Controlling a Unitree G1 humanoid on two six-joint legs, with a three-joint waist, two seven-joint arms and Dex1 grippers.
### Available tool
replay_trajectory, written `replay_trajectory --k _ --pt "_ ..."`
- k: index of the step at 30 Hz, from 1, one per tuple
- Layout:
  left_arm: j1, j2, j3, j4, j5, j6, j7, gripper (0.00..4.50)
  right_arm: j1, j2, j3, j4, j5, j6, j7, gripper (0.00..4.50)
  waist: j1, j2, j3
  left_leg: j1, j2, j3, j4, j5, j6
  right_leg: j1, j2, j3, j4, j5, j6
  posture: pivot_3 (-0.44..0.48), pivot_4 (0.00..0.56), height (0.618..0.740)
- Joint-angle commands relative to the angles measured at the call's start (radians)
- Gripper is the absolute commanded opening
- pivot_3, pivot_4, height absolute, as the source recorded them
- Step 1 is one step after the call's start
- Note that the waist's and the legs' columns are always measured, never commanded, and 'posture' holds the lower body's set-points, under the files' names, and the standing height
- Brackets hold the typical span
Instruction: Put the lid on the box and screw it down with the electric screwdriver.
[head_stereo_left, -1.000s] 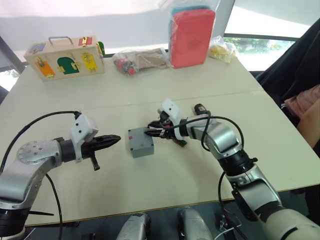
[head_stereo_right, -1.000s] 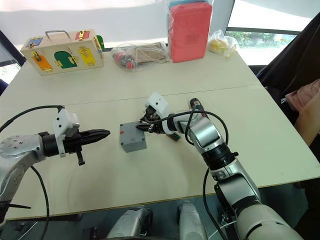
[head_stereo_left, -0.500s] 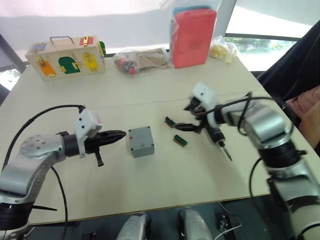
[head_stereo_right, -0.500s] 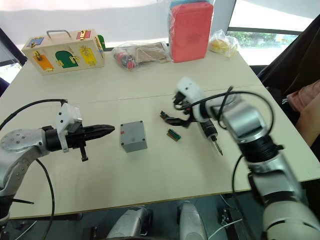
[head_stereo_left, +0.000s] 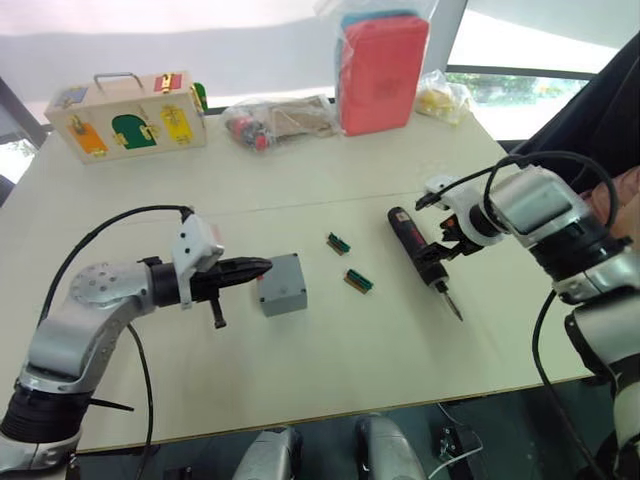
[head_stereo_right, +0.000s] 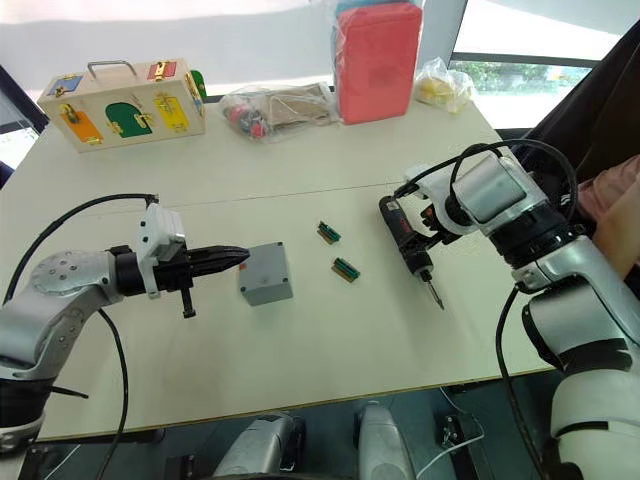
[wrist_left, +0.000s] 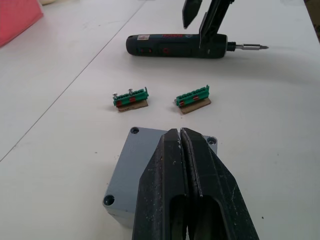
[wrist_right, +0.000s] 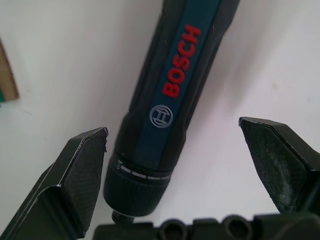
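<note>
Lid-topped small square grey plastic box sits near the middle of the pale table in my left eye view, its flat grey lid already seated on top. My left gripper points at it with both black fingers pressed together, tips hovering clear of the box. To the right lie 2 small green connector blocks, then the slim black electric screwdriver, flat on the table with its bit toward me. My right gripper hangs over its front end.

Right eye view: a wooden latch box and a red plastic case stand at the far edge.

Left wrist view: closed fingertips appear over the lid's far edge; corner screw holes show.

Right wrist view: my fingers are spread wide, straddling the screwdriver's collar without touching it.
</note>
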Motion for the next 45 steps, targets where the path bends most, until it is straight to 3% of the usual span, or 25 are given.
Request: replay_trajectory --k 1,11,14,20,24,27,31,34,38,40,45 --pt "0.006 -0.002 0.015 -0.037 -0.002 -0.024 0.003 0.00 -0.066 0.042 0.066 0.118 -0.017 0.032 0.053 4.48 0.000 0.000 0.000 0.000 0.000 0.000 0.000 0.000 0.000 0.000 0.000 0.000 0.000 0.000 0.000 0.000 0.150 0.740" --pt "-0.006 0.008 0.020 -0.090 -0.023 -0.010 0.000 0.00 -0.082 0.136 0.137 0.256 -0.071 -0.014 0.098 4.48 -0.001 -0.002 -0.001 0.000 0.000 0.000 0.001 0.000 0.000 0.000 0.000 0.000 0.001 0.000 0.000 0.000 0.150 0.740" --pt "-0.008 0.010 0.020 -0.099 -0.029 -0.006 0.003 0.00 -0.079 0.148 0.137 0.277 -0.090 -0.029 0.109 3.92 -0.001 -0.003 -0.002 0.000 0.000 0.000 0.001 0.000 0.000 0.000 0.000 0.000 0.002 0.000 0.000 0.000 0.150 0.740" --pt "-0.004 0.026 0.034 -0.114 -0.047 0.000 -0.002 0.00 -0.094 0.192 0.112 0.316 -0.119 -0.033 0.113 1.84 -0.006 -0.003 -0.002 0.001 0.000 0.000 0.001 0.000 0.000 0.000 0.001 0.000 0.001 0.000 0.000 0.000 0.150 0.740" --pt "-0.018 0.034 0.031 -0.093 -0.044 -0.004 -0.012 0.00 -0.123 0.203 0.063 0.343 -0.138 -0.044 0.085 1.74 -0.006 -0.003 -0.002 0.001 0.001 0.000 0.001 0.000 0.000 0.000 0.001 0.000 0.002 0.000 0.000 0.000 0.150 0.740" --pt "-0.043 0.040 0.026 -0.062 -0.037 -0.005 -0.022 0.00 -0.173 0.188 -0.028 0.332 -0.152 -0.142 0.039 1.74 -0.007 -0.002 -0.002 0.001 0.001 0.000 0.001 0.000 0.000 0.000 0.001 0.000 0.002 0.000 0.000 0.000 0.150 0.740" --pt "-0.053 0.051 0.023 -0.021 -0.020 -0.020 -0.043 0.00 -0.158 0.144 -0.151 0.139 -0.127 -0.281 0.041 1.74 -0.006 -0.001 -0.001 -0.003 0.000 0.003 0.000 0.000 0.000 -0.007 0.001 0.002 0.004 0.000 0.000 0.000 0.150 0.740" --pt "-0.048 0.057 0.028 -0.008 -0.017 -0.026 -0.058 0.00 -0.129 0.154 -0.263 0.000 -0.058 -0.223 0.044 1.74 -0.009 -0.001 -0.001 -0.014 0.001 0.004 0.002 0.000 -0.001 -0.019 0.001 0.002 0.005 0.000 0.000 0.000 0.150 0.740" --pt "-0.049 0.072 0.009 0.031 0.019 -0.023 -0.061 0.00 0.029 0.369 -0.672 -0.309 0.149 -0.500 -0.141 1.74 -0.011 -0.004 -0.002 -0.016 0.001 0.003 0.003 0.000 -0.001 -0.020 0.001 0.001 0.005 0.000 0.000 0.000 0.150 0.740" --pt "-0.054 0.079 0.002 0.057 0.032 -0.035 -0.080 0.00 0.094 0.472 -0.742 -0.393 0.194 -0.618 -0.199 1.74 -0.019 -0.002 -0.001 -0.016 0.001 0.005 0.003 0.001 -0.001 -0.021 0.001 0.002 0.007 0.000 0.000 0.000 0.150 0.740" --pt "-0.076 0.078 -0.024 0.126 0.062 -0.063 -0.121 0.00 0.235 0.687 -0.772 -0.504 0.282 -0.835 -0.288 1.74 -0.011 -0.006 -0.003 -0.015 0.001 0.001 0.005 0.001 -0.002 -0.017 0.000 -0.001 0.007 0.000 0.000 0.000 0.150 0.740"
